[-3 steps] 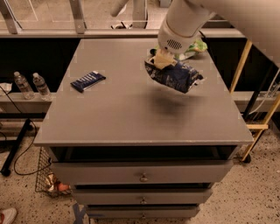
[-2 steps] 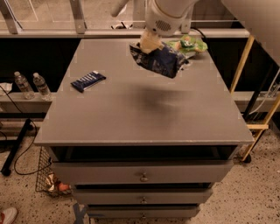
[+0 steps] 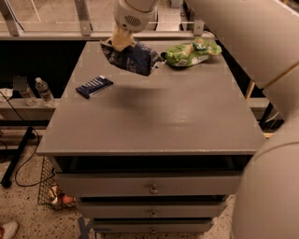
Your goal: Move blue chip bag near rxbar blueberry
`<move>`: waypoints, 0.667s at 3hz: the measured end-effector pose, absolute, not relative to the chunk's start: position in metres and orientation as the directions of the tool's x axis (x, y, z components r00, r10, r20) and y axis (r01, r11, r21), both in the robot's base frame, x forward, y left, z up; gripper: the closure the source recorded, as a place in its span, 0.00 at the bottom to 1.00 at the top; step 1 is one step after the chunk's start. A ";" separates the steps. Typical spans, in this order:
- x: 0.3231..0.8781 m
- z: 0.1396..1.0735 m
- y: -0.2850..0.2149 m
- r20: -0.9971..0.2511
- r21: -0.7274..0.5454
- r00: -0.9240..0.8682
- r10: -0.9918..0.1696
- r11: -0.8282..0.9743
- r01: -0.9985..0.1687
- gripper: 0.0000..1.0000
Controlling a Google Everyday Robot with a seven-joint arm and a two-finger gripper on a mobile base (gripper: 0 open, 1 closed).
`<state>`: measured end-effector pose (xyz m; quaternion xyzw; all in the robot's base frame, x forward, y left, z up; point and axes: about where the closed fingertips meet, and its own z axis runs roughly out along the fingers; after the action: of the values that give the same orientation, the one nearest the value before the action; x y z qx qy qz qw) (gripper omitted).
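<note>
The pale two-finger gripper (image 3: 120, 42) hangs over the rear of the grey drawer cabinet (image 3: 154, 121), clamped on the crinkled navy foil chip bag (image 3: 134, 58), which dangles clear of the top (shadow beneath). The small flat dark blue wrapped bar (image 3: 94, 86) lies near, lower left. A bright green crinkled bag (image 3: 191, 52) rests rear right.

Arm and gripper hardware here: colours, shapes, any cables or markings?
The gripper, top centre over the table's back edge, clamped on the blue chip bag: cream-yellow fingers under a round off-white wrist housing with a dark perforated grille. The arm: thick, smooth, pale grey rounded shells. No cables or markings visible.
</note>
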<state>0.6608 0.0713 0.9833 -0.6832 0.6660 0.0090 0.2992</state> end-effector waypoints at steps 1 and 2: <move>0.663 0.972 0.111 -0.417 -0.397 0.170 -0.893 0.010 -0.918 1.00; 0.666 0.956 0.135 -0.415 -0.394 0.208 -0.886 -0.031 -0.918 1.00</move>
<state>0.6662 0.1349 0.9558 -0.7174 0.6287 0.0274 0.2989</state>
